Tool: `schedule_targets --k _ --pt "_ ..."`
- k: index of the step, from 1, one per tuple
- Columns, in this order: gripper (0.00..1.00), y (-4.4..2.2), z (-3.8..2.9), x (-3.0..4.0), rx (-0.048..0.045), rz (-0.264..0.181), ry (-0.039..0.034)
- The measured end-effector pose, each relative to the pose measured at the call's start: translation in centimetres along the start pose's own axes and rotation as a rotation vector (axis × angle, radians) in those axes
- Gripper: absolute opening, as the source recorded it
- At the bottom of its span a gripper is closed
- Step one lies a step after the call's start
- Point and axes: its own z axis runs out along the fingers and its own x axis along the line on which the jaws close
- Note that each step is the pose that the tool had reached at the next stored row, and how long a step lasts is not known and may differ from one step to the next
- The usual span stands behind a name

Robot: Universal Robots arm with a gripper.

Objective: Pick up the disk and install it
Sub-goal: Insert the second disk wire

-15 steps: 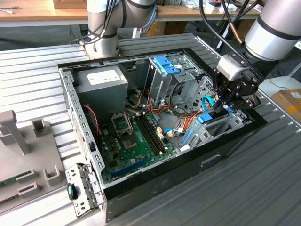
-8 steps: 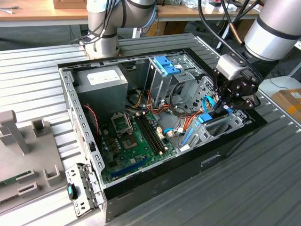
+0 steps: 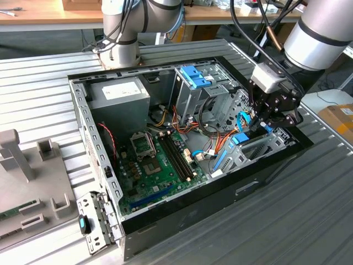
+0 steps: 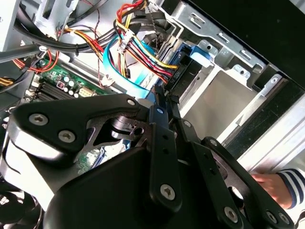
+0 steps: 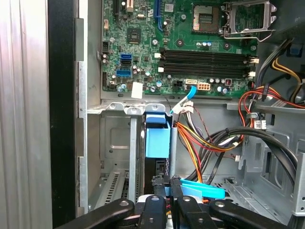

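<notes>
The open computer case (image 3: 165,221) lay on its side on the ribbed metal table (image 3: 309,221), its black rim enclosing all the parts noted below. Against the wall at the exterior view's left sat the grey power supply box (image 3: 118,99) with its white sticker. The green motherboard (image 3: 157,165) covered the floor of the case, with black memory slots (image 5: 205,62) and an empty processor socket (image 5: 248,19) on it. A metal drive cage (image 3: 193,91) stood at the far side, topped by a small blue latch (image 3: 194,74). Bundles of red, yellow and orange cables (image 5: 200,148) ran from the cage area toward the bay at the exterior view's right.

In that bay (image 5: 116,157), a sheet-metal compartment beside the case's black wall, the disk (image 5: 157,140) stood on edge, its blue frame showing between the bay's rails.

The gripper (image 3: 263,122) hung directly over this compartment. In both wrist views its black fingers (image 5: 162,191) were drawn close together at the disk's upper edge; whether they actually clamped the disk could not be determined.

A person's hand (image 4: 267,186) in a striped sleeve appeared beyond the case in the second wrist view.
</notes>
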Motion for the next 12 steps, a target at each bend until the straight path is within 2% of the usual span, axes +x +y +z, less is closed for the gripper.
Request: schedule_targets --k 4,6,7,12 --pt "0.16 -0.02 -0.27 -0.01 0.0033 0.0 0.0" --pt "0.16 -0.01 -0.28 -0.01 0.0091 0.001 0.0005" --pt "0.16 -0.02 -0.28 -0.01 0.0156 0.001 0.0007" --pt "0.16 0.0 -0.21 0.08 0.0159 0.006 0.0034"
